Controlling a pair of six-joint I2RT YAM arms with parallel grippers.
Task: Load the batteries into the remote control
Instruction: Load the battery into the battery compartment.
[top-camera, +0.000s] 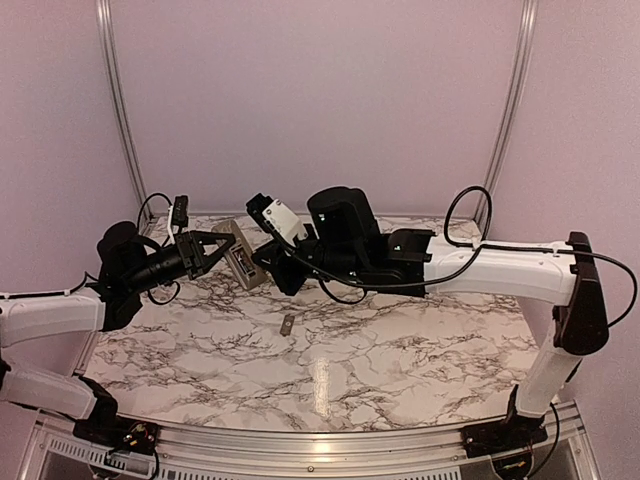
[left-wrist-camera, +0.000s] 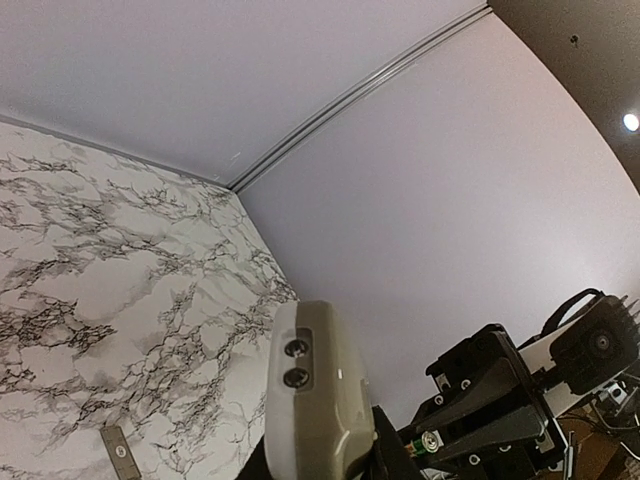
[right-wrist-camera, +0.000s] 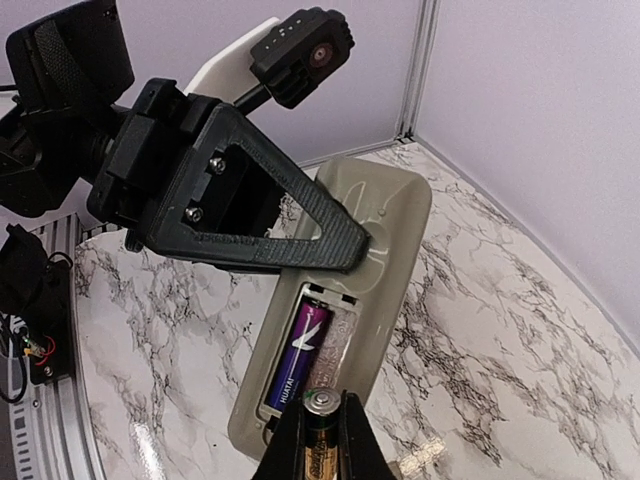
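I had the left hand (top-camera: 215, 250) gripping the remote control (right-wrist-camera: 385, 230) clear of the table (top-camera: 400, 350) so its open bay (right-wrist-camera: 318, 300) faced the right hand (right-wrist-camera: 320, 445), which pinched a battery (right-wrist-camera: 322, 410) by the empty slot (right-wrist-camera: 337, 345)

One legible marking found. The purple battery (right-wrist-camera: 300, 352), seated in the open bay of the remote control (right-wrist-camera: 390, 240), carries white capitals running along its length. They read as "HUATAI", though the final letters lie in shadow and are not certain. A pale slanted mark sits above that word on the same casing; its form cannot be made out. The black-and-gold battery (right-wrist-camera: 321, 445) pinched in the right gripper (right-wrist-camera: 320, 402) bears fine gold print, too small to read. Top and left wrist views: nothing legible
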